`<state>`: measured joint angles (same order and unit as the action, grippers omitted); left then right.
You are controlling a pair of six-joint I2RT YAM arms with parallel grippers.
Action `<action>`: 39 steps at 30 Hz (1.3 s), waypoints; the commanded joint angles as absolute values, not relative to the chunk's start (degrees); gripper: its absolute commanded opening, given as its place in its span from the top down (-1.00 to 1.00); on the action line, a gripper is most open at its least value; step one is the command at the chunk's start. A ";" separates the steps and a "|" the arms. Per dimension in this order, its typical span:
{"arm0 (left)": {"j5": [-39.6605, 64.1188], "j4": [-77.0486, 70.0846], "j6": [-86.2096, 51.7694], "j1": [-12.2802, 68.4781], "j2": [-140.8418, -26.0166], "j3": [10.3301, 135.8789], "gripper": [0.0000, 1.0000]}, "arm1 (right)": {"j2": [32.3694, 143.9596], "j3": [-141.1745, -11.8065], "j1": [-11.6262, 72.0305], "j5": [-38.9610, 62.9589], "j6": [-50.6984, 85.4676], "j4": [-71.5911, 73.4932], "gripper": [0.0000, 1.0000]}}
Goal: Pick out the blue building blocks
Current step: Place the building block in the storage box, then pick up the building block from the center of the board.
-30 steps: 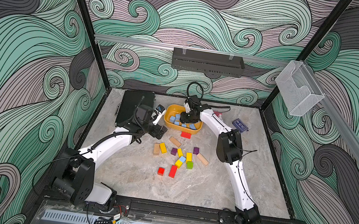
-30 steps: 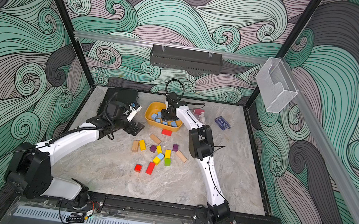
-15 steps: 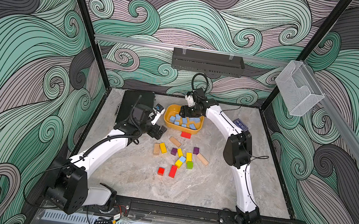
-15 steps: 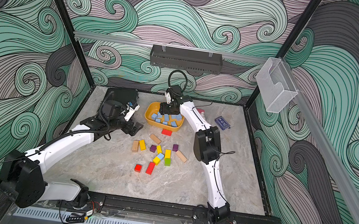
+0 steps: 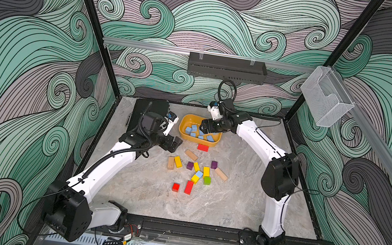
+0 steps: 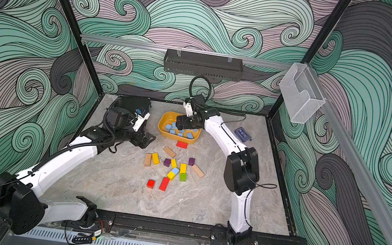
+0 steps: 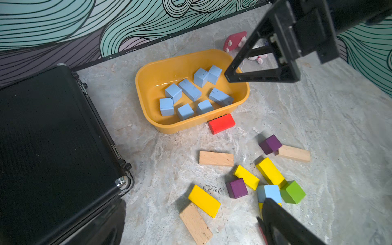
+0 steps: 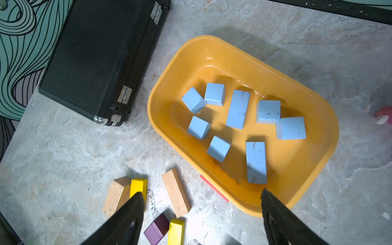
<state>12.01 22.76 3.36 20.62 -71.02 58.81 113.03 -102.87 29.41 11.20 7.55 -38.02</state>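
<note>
Blue blocks point(image 8: 238, 109): eight in the tub point(image 8: 176, 70), one out on the table point(image 5: 203, 207)

Far left, a black case point(image 5: 151, 109) lies flat near the back wall. My left gripper point(image 5: 175, 143) hangs just off its near right corner, over bare table. Its jaws are spread wide with nothing between them. In the left wrist view, one of its fingers point(image 7: 263, 72) sits low by the case's near corner and the other sits low over the loose pile point(image 5: 195, 172).

Next comes the yellow tub, at the back middle. Eight blocks lie on its floor: six cubes and two longer bricks, a few touching, none stacked. My right gripper point(image 5: 205, 129) hovers over the tub's right half. Its jaws stand well apart and hold nothing. In the right wrist view, one fingertip is over the tub's near rim and the other is over the table by a yellow block.

A red brick point(image 5: 203, 147) lies on the table against the tub's front wall. Nearer me is the pile of wooden, yellow, purple, green and red blocks. The ninth blue cube point(image 5: 199, 174) sits in its middle, touching yellow blocks, with a green cube point(image 5: 207, 180) just beside it.

Far right, in a top view, a navy packet point(image 6: 242, 134) lies well apart from everything else.
</note>
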 commanded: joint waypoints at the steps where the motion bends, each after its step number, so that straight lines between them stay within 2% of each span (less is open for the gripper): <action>1: 16.25 24.86 1.17 20.55 -68.77 60.82 -0.97 | 106.86 -97.11 29.87 10.01 6.72 -33.73 -0.91; 2: 16.79 24.92 0.97 20.82 -68.43 60.73 -0.97 | 104.84 -94.83 29.88 9.97 6.81 -32.85 -0.98; 8: 17.54 27.32 0.01 23.26 -67.99 61.03 -0.97 | 92.99 -81.95 30.14 9.28 8.13 -28.10 -0.98; 16: 10.87 30.58 0.20 29.83 -70.74 60.91 -0.97 | 77.58 -64.86 30.33 8.19 11.65 -22.74 -0.98; 22: 9.58 28.41 -1.93 34.61 -72.36 59.09 -0.96 | 67.63 -53.66 30.51 7.78 14.12 -21.31 -0.98; 32: 7.70 26.98 -6.15 40.23 -76.97 58.40 -0.95 | 55.35 -40.22 30.59 9.31 19.33 -21.58 -0.98; 39: 7.76 29.55 -10.00 42.75 -84.29 61.06 -0.92 | 50.97 -34.31 30.59 11.62 23.56 -21.97 -0.98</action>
<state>8.43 27.55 -7.16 41.85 -81.34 58.52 52.38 -35.77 30.33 10.15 20.75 -22.04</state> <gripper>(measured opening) 0.961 0.992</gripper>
